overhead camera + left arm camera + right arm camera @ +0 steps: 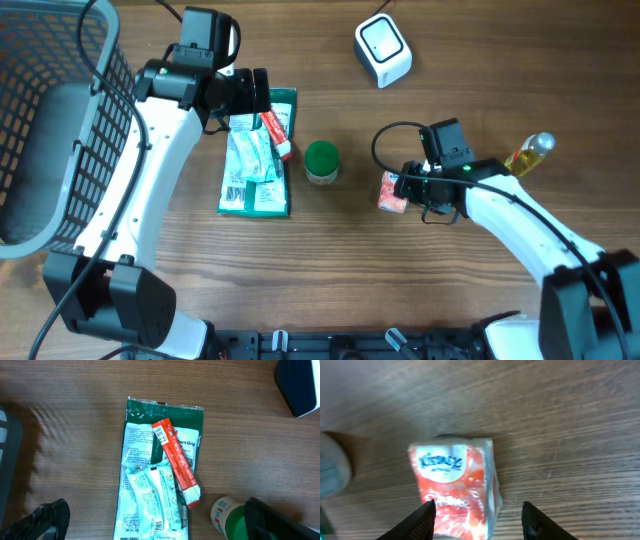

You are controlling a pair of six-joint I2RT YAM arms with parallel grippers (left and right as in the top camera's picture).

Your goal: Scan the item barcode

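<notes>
Brown wood-grain surface point(330, 270) is carrying everything in play. A little right of centre in the overhead view, at about 4 o'clock from a green-lidded jar point(321, 160), a red-and-white Kleenex tissue pack point(455, 485) is lying flat with its logo facing up. The right end effector point(404, 190) is reaching at it from the 3 o'clock side. In the right wrist view its two fingers point(426, 519) are standing apart, straddling the near end of the pack. One finger is overlapping the pack's edge while bare wood is showing between the other finger and the pack, so the jaws are released rather than clamped on it. A white barcode scanner point(383, 50) is resting well apart from the pack, at roughly 12 o'clock from it, near the far edge.

The left end effector point(258, 95) is hovering between 10 and 11 o'clock from the jar, its jaws spread wide and grasping nothing, above the top end of a green packet point(165, 415). White sachets point(150, 500) and a red stick pack point(177, 462) are lying on that packet, the stick running diagonally with a barcode showing at its upper end. Between 2 and 3 o'clock from the right end effector, a bottle of yellow liquid point(528, 155) is sitting on the wood. A grey plastic basket point(60, 120) is occupying the 9 o'clock edge.
</notes>
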